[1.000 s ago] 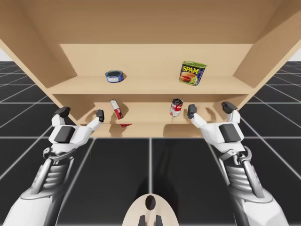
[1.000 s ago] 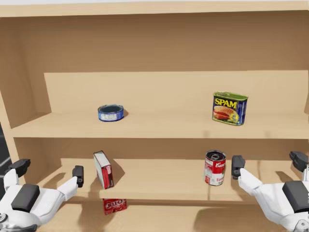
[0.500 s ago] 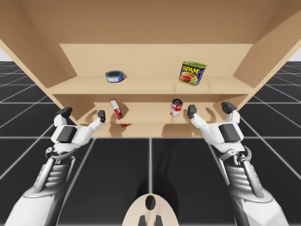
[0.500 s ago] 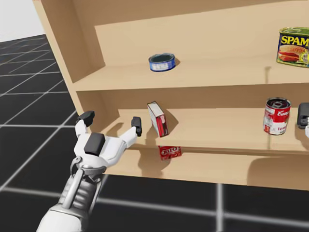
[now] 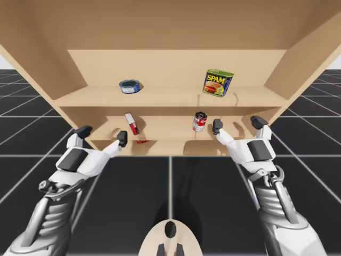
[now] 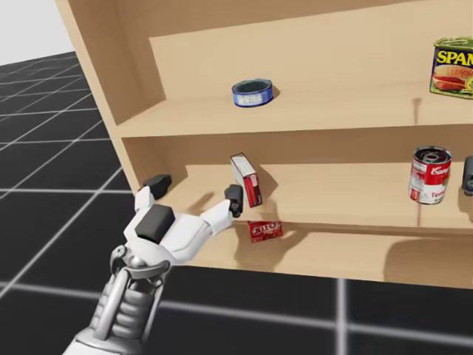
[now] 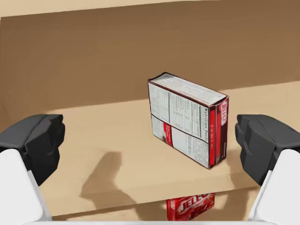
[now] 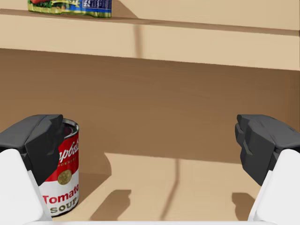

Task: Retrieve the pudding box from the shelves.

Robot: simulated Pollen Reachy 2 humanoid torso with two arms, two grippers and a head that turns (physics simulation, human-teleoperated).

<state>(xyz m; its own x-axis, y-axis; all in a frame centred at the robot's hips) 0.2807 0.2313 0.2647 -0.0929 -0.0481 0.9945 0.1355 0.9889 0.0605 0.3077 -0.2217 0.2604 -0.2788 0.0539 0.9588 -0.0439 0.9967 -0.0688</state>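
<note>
The pudding box (image 7: 187, 119), white with dark red sides, stands upright on the middle shelf (image 5: 160, 128); it also shows as pudding box (image 5: 131, 123) and pudding box (image 6: 245, 180). My left gripper (image 7: 150, 143) is open just in front of the shelf edge, and the box is ahead of it, nearer its right finger and not touched. From above, the left gripper (image 5: 102, 134) sits left of the box; the left gripper (image 6: 196, 191) has one fingertip close to the box's lower left. My right gripper (image 5: 237, 124) is open right of the soup can, right gripper (image 8: 150, 145) with nothing between its fingers.
A red and white soup can (image 5: 200, 121) stands on the middle shelf beside my right gripper's left finger. A small red box (image 6: 264, 230) lies on the lowest shelf under the pudding box. On the top shelf sit a flat blue can (image 5: 130, 86) and a blue-yellow tin (image 5: 217, 82).
My left arm has moved right, bringing its open gripper up to the pudding box. My head has turned left. The right arm has not moved.
</note>
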